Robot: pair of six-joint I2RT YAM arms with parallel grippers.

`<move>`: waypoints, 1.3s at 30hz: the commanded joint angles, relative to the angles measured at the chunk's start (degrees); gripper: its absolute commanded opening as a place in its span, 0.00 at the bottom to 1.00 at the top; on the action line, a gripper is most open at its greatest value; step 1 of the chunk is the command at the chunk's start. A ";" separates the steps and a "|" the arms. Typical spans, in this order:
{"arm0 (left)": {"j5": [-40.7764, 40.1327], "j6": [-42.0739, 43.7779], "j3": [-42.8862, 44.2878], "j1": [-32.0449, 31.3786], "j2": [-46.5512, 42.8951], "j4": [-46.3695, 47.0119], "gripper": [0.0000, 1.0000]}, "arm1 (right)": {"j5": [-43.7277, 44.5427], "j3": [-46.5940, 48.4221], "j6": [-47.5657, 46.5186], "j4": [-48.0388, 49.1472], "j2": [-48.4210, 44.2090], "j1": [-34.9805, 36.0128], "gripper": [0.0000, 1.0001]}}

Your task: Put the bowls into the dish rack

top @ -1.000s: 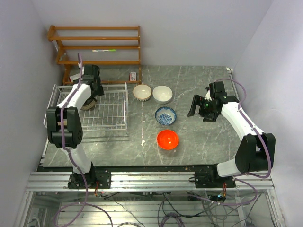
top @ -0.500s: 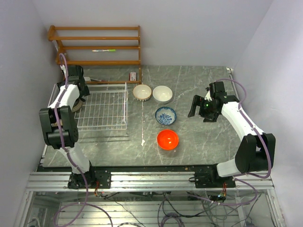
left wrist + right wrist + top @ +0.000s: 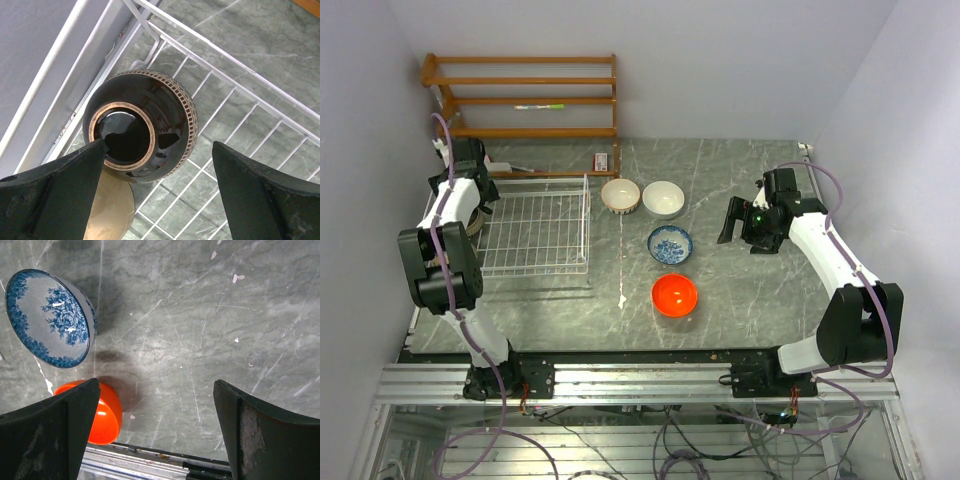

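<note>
The grey marbled table (image 3: 750,290) is carrying a white wire dish rack (image 3: 540,235) at nine o'clock. Near the middle, a cream brown-rimmed bowl (image 3: 620,195) and a plain white bowl (image 3: 663,198) are sitting side by side toward twelve. A blue-and-white bowl (image 3: 670,244) is resting just nearer, and an orange-red bowl (image 3: 674,294) is lying toward six. A wooden slatted shelf (image 3: 525,80) is standing at eleven, with a small red-and-white item (image 3: 603,160) lying beside its foot.

Grey marbled tabletop (image 3: 200,340) filled the view. A blue-and-white floral bowl (image 3: 50,319) sat at 10 o'clock. The orange-red bowl (image 3: 102,412) sat at 8 o'clock, partly hidden behind one finger of the right gripper (image 3: 156,385). Fingers were spread wide with bare stone between. The bowls were near, not touching.
</note>
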 commanded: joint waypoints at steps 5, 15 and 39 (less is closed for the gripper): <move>2.74 -3.04 -0.61 2.08 -2.73 -3.03 0.99 | 0.84 1.25 -0.39 -0.30 0.42 -0.34 0.96; 17.55 -1.44 0.95 0.17 -18.42 -4.94 0.99 | -0.33 0.50 0.48 0.96 0.57 -0.31 0.96; 42.11 20.34 20.74 -39.44 2.94 -5.08 0.87 | -4.05 1.01 4.74 5.15 1.88 -0.39 0.96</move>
